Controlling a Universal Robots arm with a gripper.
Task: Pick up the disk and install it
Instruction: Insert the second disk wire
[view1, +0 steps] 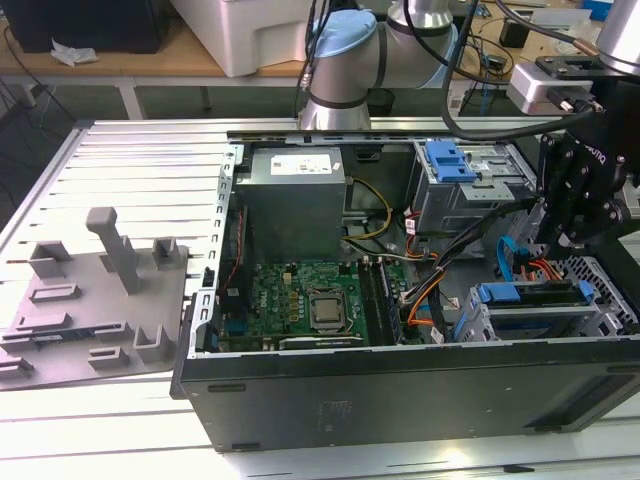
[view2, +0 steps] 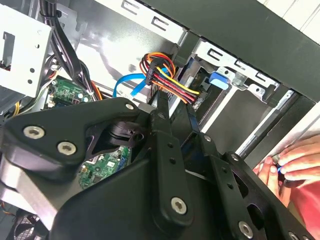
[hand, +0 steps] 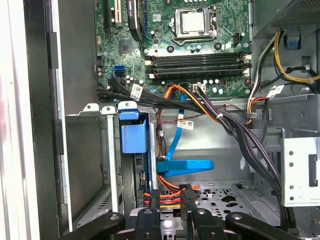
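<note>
The disk sat slotted in the grey drive cage inside the open computer case, on the exterior view's right, its blue rail showing. The pincer hung just above it, near the coloured power wires. It was partly open. A person's hand lay at the case edge.

Disk mostly hidden inside drive cage, hand cut off at second wrist view's edge

slotted metal table (brightly lit) before a wooden bench.
</note>
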